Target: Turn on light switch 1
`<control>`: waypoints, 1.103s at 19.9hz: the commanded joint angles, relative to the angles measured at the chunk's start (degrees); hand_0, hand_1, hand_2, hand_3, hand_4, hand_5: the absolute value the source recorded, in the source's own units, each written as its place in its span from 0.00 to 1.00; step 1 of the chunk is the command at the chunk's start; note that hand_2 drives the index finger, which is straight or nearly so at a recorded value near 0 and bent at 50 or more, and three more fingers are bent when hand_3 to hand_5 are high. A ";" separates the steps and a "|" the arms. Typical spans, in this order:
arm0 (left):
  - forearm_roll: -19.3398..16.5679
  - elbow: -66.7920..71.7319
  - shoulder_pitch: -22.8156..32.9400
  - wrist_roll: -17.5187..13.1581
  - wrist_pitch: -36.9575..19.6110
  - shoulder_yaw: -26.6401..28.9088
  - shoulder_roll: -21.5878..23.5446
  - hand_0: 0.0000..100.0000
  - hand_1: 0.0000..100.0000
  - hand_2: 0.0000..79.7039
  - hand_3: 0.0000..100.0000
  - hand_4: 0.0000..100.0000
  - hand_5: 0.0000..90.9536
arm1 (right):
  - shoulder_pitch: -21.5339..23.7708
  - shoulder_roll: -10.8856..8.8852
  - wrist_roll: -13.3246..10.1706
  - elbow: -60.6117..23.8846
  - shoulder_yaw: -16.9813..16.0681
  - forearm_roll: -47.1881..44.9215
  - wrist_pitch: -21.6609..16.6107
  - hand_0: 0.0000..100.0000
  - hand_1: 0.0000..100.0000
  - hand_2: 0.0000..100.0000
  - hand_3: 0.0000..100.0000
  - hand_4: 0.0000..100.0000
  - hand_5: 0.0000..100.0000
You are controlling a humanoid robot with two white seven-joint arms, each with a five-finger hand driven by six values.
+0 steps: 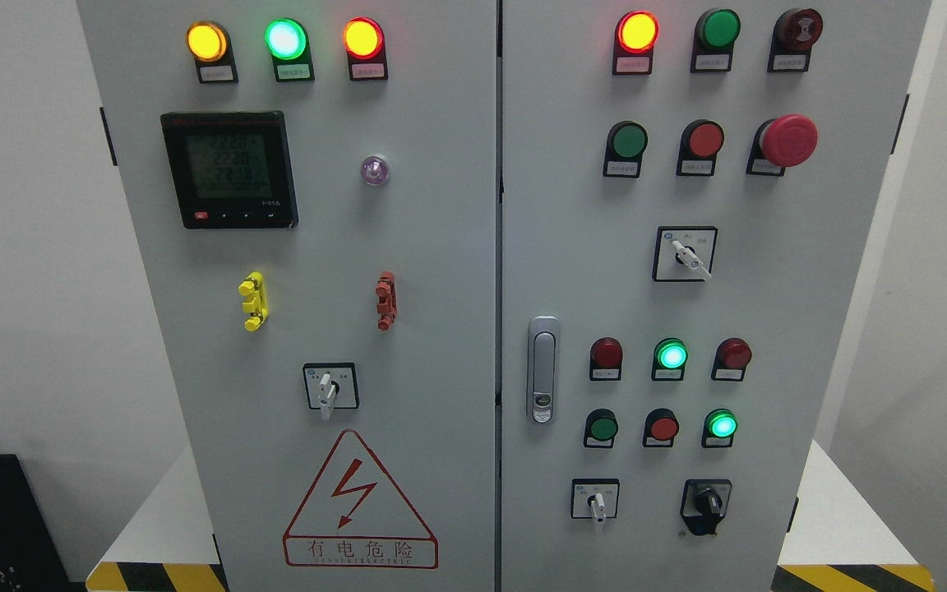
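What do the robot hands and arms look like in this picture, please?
Neither robot hand nor arm appears in the head view, so their colour, shape, cables and markings cannot be described. The picture shows mainly the grey control cabinet with its lamps, buttons and rotary switches.

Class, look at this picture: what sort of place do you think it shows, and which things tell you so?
Probably an electrical or plant room. A grey double-door control cabinet fills most of the view, with lit indicator lamps, a digital power meter and a red high-voltage warning triangle.

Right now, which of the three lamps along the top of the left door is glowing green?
The middle lamp; the left one glows yellow and the right one red.
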 commanded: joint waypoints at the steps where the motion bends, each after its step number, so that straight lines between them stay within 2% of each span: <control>1: -0.70 -0.32 -0.03 0.30 0.00 1.23 0.08 0.18 0.08 0.00 0.00 0.00 0.00 | 0.01 0.00 0.00 0.00 0.00 0.00 0.04 0.30 0.00 0.00 0.00 0.00 0.00; 12: -0.62 -1.98 -0.03 0.66 -0.18 1.32 1.13 0.18 0.08 0.00 0.00 0.00 0.00 | 0.01 0.00 0.00 0.00 0.00 0.00 0.04 0.30 0.00 0.00 0.00 0.00 0.00; 17: -1.23 -18.92 5.32 1.97 0.09 1.41 2.54 0.18 0.08 0.00 0.00 0.00 0.00 | 0.01 0.00 0.00 0.00 0.00 0.00 0.04 0.30 0.00 0.00 0.00 0.00 0.00; 22: -0.97 -38.69 11.56 1.63 -0.18 1.58 5.43 0.18 0.09 0.00 0.00 0.00 0.00 | -0.08 0.00 0.00 0.00 0.00 0.00 0.04 0.30 0.00 0.00 0.00 0.00 0.00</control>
